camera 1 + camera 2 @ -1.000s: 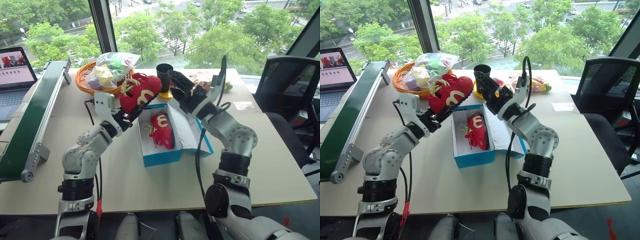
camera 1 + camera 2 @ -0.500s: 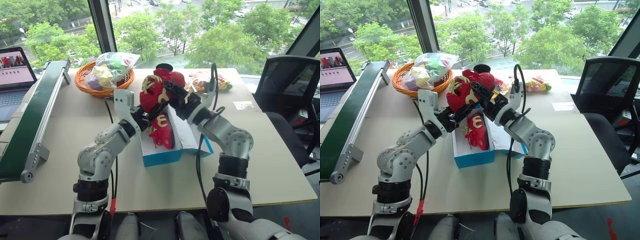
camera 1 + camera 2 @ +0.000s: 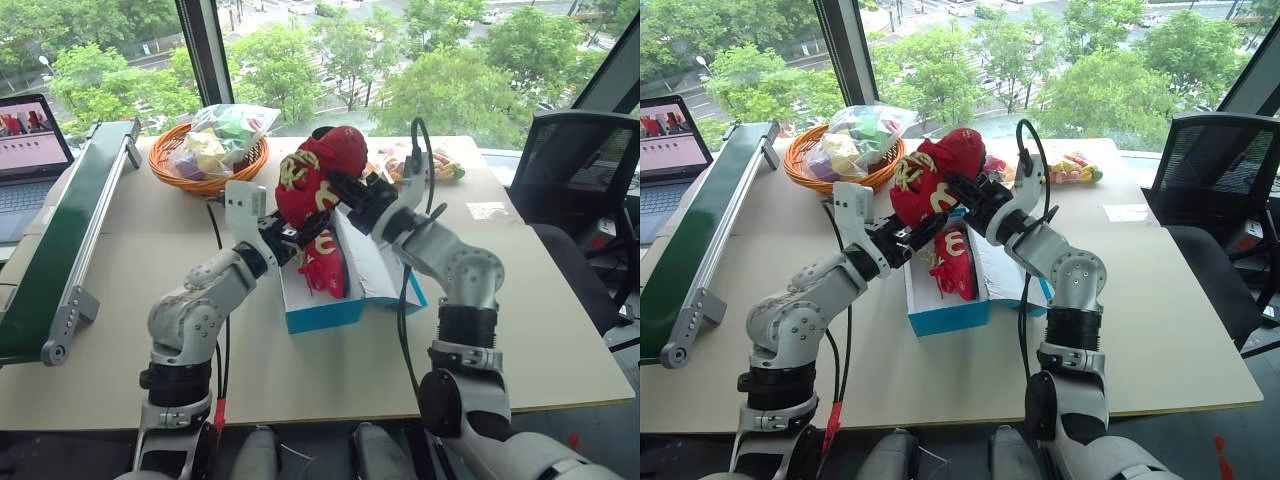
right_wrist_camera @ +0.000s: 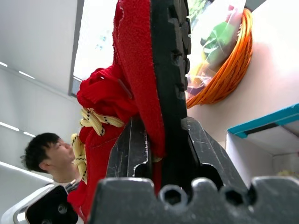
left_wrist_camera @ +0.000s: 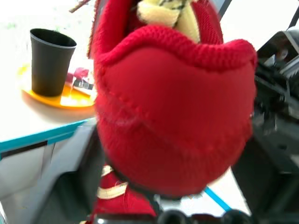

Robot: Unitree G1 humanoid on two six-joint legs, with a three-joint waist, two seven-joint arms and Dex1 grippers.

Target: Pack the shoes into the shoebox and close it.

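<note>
- Count for you: two red shoes, one blue shoebox (image 3: 345, 312), one orange woven basket (image 3: 180, 175), one black cup (image 5: 50, 60) on a yellow saucer (image 5: 56, 99).
- One shoe (image 3: 325, 262) lies inside the open shoebox, which sits on the table (image 3: 300, 370) between the two arms; its lid is folded back towards your right.
- The other shoe (image 3: 312, 180) is up in the air above the far end of the box, toe end raised, between both grippers.
- Right gripper (image 3: 350, 190): fingers (image 4: 205, 154) pinched on the raised shoe; in the right wrist view the black sole and red fabric are squeezed between the two pads.
- Left gripper (image 3: 300, 238): sits right under the raised shoe; its fingers are spread, but you cannot tell from these views whether they are touching the shoe. In the left wrist view the red heel fills the space just ahead of it.
- Right arm reaches forward and towards the left, elbow bent over the box lid.
- Left arm reaches forward and towards the right, forearm angled up to the box's near-left side.
- The basket holds a crinkly bag (image 3: 225, 130) of coloured items, well behind the left arm.
- A person (image 4: 44, 154) appears in the right wrist view.
</note>
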